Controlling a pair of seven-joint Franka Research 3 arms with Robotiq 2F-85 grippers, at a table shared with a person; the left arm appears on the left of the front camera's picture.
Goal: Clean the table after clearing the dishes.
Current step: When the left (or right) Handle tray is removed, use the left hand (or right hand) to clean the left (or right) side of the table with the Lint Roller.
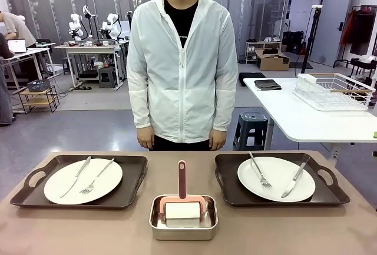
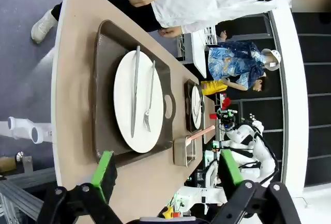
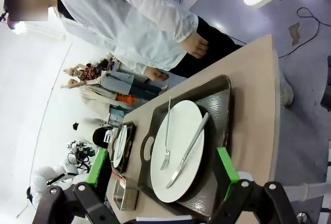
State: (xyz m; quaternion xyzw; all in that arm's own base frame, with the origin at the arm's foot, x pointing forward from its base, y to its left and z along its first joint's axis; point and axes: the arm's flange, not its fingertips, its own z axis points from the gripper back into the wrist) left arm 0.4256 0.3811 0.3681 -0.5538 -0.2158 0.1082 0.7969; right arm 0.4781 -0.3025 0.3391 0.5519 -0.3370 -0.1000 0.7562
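Looking across the table (image 1: 88,234), you are seeing both sets of dishes sitting on its taupe top. The left tray (image 1: 132,178) is carrying the left plate (image 1: 62,187), with the left knife (image 1: 76,176) and the left fork (image 1: 96,177) lying side by side across it. The right tray (image 1: 227,178) is carrying the right plate (image 1: 275,191), with the right fork (image 1: 259,171) lying toward the middle of the table and the right knife (image 1: 293,179) toward the outer handle. Between the two trays, at the near edge, a small steel pan (image 1: 156,224) is holding a roller (image 1: 182,209) whose pink handle is pointing toward the person (image 1: 182,60), who is standing at the far side with both hands hanging down and touching nothing. Your left gripper (image 2: 166,168) is hovering above the table with the left tray and plate lying ahead of its fingers, its green pads (image 2: 106,169) standing wide apart with nothing between them. Your right gripper (image 3: 162,167) is hovering likewise before the right tray, fingers spread and gripping nothing.
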